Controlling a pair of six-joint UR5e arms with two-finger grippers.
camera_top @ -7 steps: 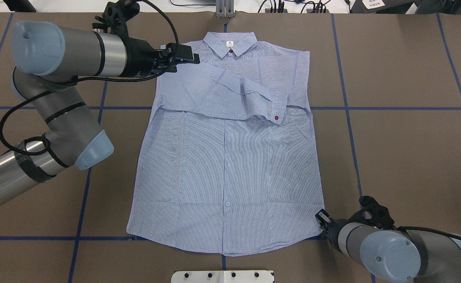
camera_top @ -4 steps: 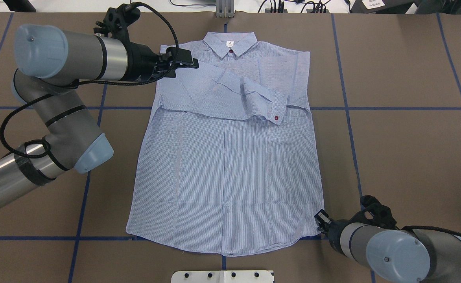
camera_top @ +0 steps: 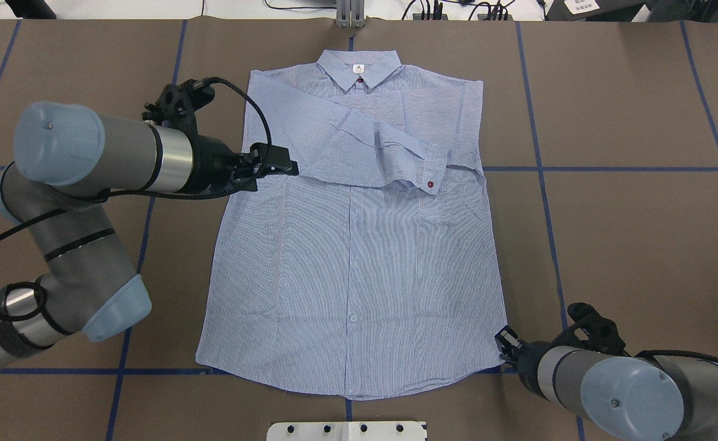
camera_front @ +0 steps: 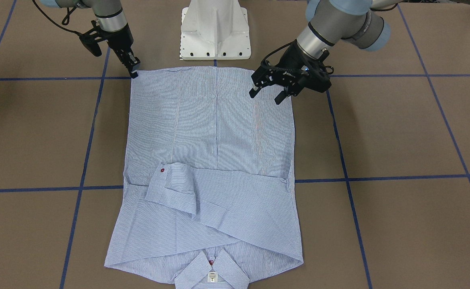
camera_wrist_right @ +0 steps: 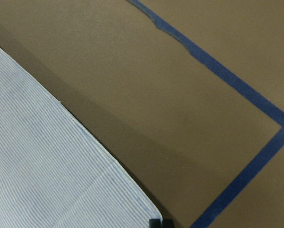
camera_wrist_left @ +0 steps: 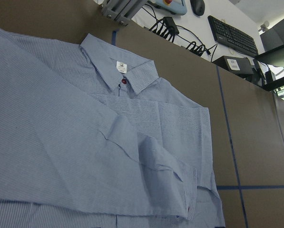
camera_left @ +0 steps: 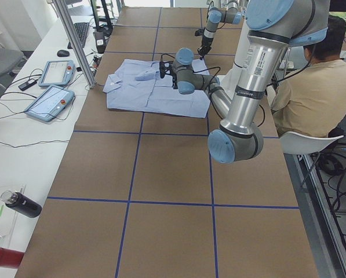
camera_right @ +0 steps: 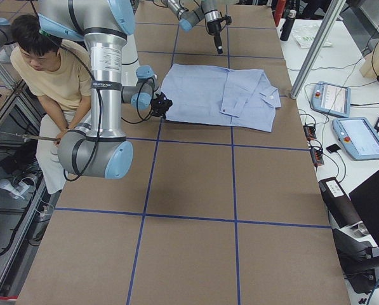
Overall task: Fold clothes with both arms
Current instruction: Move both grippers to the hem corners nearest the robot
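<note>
Viewing the shirt [camera_front: 215,132] flat on the table [camera_front: 399,132], sleeves crossed, I read left gripper [camera_front: 265,97] spread above its side edge, right gripper [camera_front: 134,73] pinched together beside the hem corner

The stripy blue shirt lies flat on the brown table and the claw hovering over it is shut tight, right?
Not quite: the left gripper over the shirt is open, its jaws spread apart, as the exterior front-facing view shows. The shirt does lie flat on the brown table.
</note>
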